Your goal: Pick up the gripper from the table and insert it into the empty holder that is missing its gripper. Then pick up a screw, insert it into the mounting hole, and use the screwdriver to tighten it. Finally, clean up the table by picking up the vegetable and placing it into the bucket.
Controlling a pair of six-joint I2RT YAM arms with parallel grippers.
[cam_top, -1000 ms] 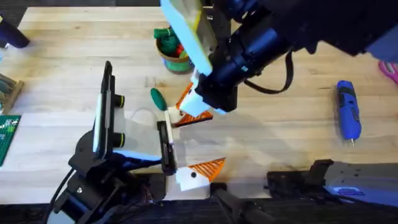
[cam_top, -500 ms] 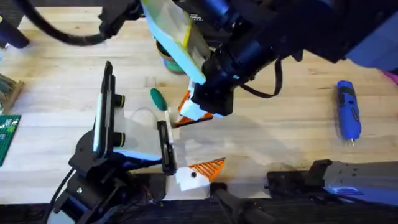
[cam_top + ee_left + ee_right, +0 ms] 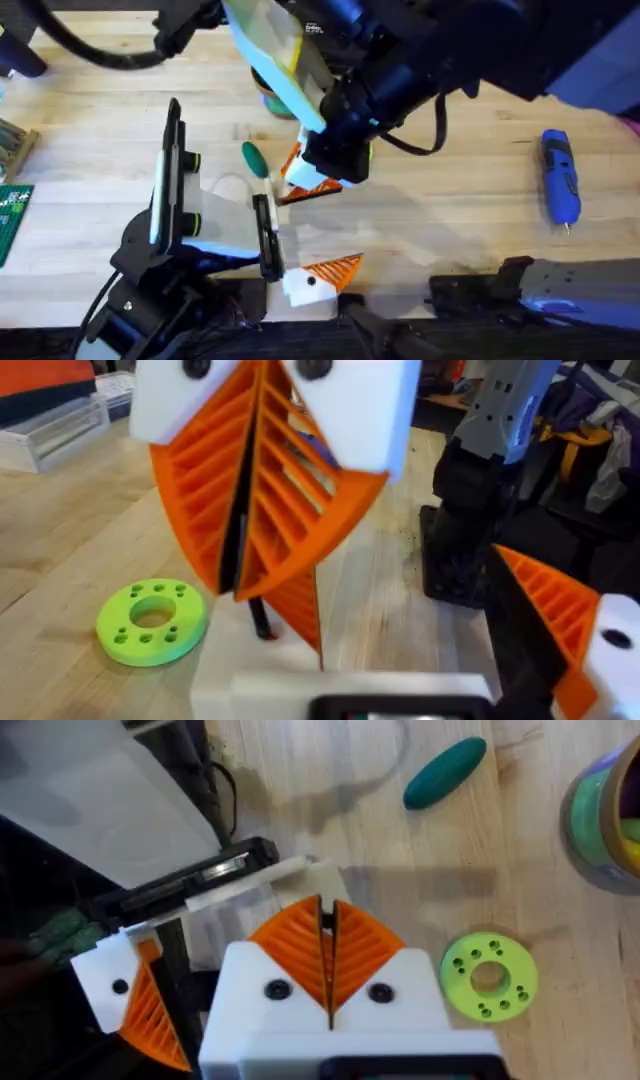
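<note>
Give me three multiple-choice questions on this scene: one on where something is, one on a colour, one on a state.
1. Where is the blue pen-shaped electric screwdriver?
A. Lying on the wooden table, on the right, apart from both arms
B. In a bucket
C. Held in the left tool

2. What colour is the flat round plastic disc with holes?
A. Red
B. Bright green
C. Blue

3. How is the right tool?
A. Wide open
B. Shut, orange pads together
C. Gripping the screwdriver

Answers: 1 A, it lies alone on bare wood. 2 B, both wrist views show it green. 3 B, the pads meet along one line.
</note>
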